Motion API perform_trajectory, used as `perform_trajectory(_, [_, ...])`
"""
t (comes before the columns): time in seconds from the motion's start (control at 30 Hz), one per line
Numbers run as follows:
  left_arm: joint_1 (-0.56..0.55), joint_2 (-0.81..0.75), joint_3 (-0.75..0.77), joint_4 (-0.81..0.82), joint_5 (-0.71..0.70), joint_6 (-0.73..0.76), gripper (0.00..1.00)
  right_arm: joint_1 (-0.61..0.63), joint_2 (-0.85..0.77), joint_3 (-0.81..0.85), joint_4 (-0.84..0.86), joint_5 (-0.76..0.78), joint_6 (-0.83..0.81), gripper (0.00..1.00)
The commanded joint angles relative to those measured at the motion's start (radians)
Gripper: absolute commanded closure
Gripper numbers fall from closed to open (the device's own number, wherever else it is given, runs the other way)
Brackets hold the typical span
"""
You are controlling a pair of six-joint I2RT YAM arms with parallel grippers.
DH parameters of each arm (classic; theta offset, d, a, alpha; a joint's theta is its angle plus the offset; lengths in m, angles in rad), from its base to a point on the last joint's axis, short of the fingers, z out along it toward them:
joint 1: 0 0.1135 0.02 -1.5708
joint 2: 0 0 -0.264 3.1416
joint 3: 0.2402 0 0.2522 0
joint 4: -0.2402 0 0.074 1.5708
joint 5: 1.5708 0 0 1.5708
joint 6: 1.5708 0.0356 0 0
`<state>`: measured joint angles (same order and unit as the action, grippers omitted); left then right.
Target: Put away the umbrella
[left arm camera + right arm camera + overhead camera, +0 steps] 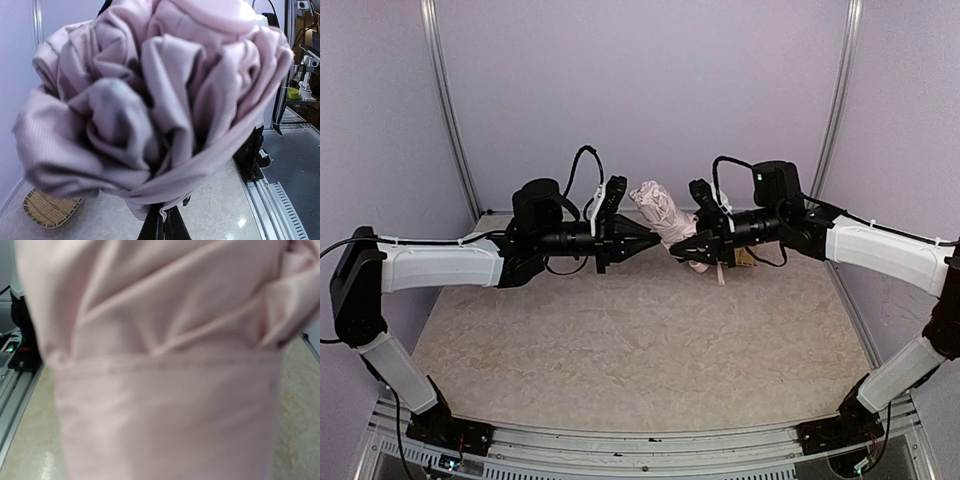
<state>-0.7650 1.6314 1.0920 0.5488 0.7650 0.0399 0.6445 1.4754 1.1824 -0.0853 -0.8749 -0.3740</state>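
The umbrella is folded into a pale pink bundle and hangs in the air above the back of the table, between my two arms. My left gripper meets it from the left. In the left wrist view the crumpled canopy fills the frame, and the left gripper is shut with an edge of the pink fabric pinched between its black fingers. My right gripper clasps the bundle's lower end from the right. Smooth pink cloth covers the right wrist view and hides that gripper's fingers.
A woven bamboo tray lies on the marbled table, partly hidden behind the right gripper in the top view. Pale walls with metal posts close in the back and sides. A metal rail runs along the table edge.
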Motion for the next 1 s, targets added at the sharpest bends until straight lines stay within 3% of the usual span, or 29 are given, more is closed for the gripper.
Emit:
perform_trajectory(0.0, [-0.015, -0.039, 0.006, 0.169, -0.160, -0.028, 0.99, 0.094, 0.035, 0.016, 0.024, -0.131, -0.001, 1.00])
perform_trajectory(0.17, [-0.009, -0.033, 0.030, 0.166, -0.275, -0.084, 0.93, 0.099, 0.039, 0.010, 0.045, -0.124, 0.012, 1.00])
perform_trajectory(0.43, [-0.011, 0.060, 0.105, 0.149, -0.282, -0.185, 0.91, 0.102, 0.045, 0.005, 0.080, -0.042, 0.031, 1.00])
perform_trajectory(0.6, [-0.011, 0.051, 0.099, 0.141, -0.324, -0.168, 0.75, 0.102, 0.037, -0.007, 0.072, -0.022, 0.023, 1.00])
perform_trajectory(0.7, [-0.005, 0.042, 0.085, 0.134, -0.351, -0.161, 0.59, 0.101, 0.024, -0.017, 0.087, -0.010, 0.027, 1.00])
perform_trajectory(0.97, [0.070, 0.026, -0.007, 0.130, -0.401, -0.179, 0.48, 0.093, 0.000, -0.036, 0.115, -0.018, 0.038, 1.00])
